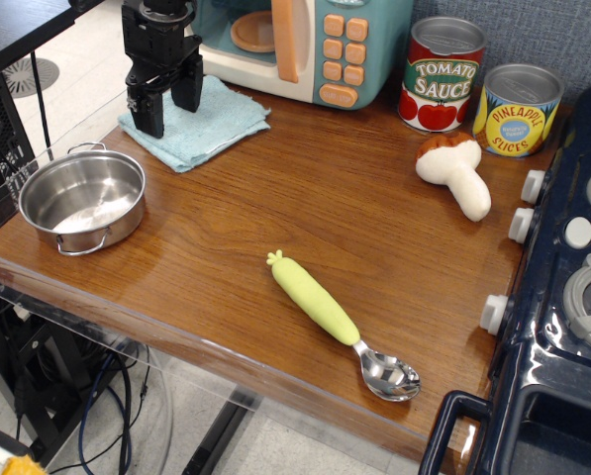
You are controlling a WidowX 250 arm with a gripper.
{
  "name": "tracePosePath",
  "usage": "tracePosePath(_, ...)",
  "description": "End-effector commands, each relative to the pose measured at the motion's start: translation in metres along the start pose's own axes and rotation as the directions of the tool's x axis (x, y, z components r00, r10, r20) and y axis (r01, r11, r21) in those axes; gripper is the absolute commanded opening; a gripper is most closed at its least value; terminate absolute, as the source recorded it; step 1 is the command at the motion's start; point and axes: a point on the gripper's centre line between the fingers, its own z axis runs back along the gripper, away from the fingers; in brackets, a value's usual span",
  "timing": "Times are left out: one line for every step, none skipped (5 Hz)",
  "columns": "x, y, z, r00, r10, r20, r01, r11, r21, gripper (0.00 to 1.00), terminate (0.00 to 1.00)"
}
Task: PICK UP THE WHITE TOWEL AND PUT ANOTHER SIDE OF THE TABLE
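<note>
Your end effector [165, 102] spread open, fingers down on the white towel [198, 125] (really pale blue), far-left corner of the bench [374, 228], beside the steel pot [81, 199].

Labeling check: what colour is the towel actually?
Light blue, not white. The towel shows best in the only view, observation.image.

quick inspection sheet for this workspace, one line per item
surface: glossy brown wood-grain table, rounded front edge
job's things: light blue towel, folded, flat at the far left corner, in front of the toy microwave
clutter: steel pot, spoon with yellow-green handle, toy mushroom, tomato sauce can, pineapple slices can, dark blue toy stove at the right edge
grippers: black gripper over the towel's left part, fingers apart; contact cannot be told
cables: black cables hanging below the table
surroundings: blue fabric wall behind, light floor at left
</note>
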Motion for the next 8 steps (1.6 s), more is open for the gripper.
tracePosePath(0.000, -0.001, 0.042, 1.000, 0.001, 0.019, 0.001, 0.994, -0.111, 1.00, 0.00)
tracePosePath(0.000, -0.005, 0.062, 1.000, 0.019, 0.010, -0.017, 0.987, -0.161, 1.00, 0.00)
tracePosePath(0.005, 0.007, 0.082, 0.999, 0.029, 0.029, -0.023, 0.983, -0.181, 1.00, 0.00)
tracePosePath(0.004, 0.014, 0.099, 0.999, 0.042, 0.033, -0.035, 0.978, -0.206, 1.00, 0.00)
tracePosePath(0.000, 0.016, 0.106, 0.999, 0.039, 0.024, -0.034, 0.979, -0.199, 1.00, 0.00)
tracePosePath(0.000, 0.016, 0.106, 0.999, 0.039, 0.024, -0.034, 0.979, -0.199, 1.00, 0.00)
tracePosePath(0.000, 0.016, 0.106, 0.999, 0.039, 0.024, -0.034, 0.979, -0.199, 1.00, 0.00)
tracePosePath(0.000, 0.016, 0.106, 0.999, 0.039, 0.024, -0.034, 0.979, -0.199, 1.00, 0.00)
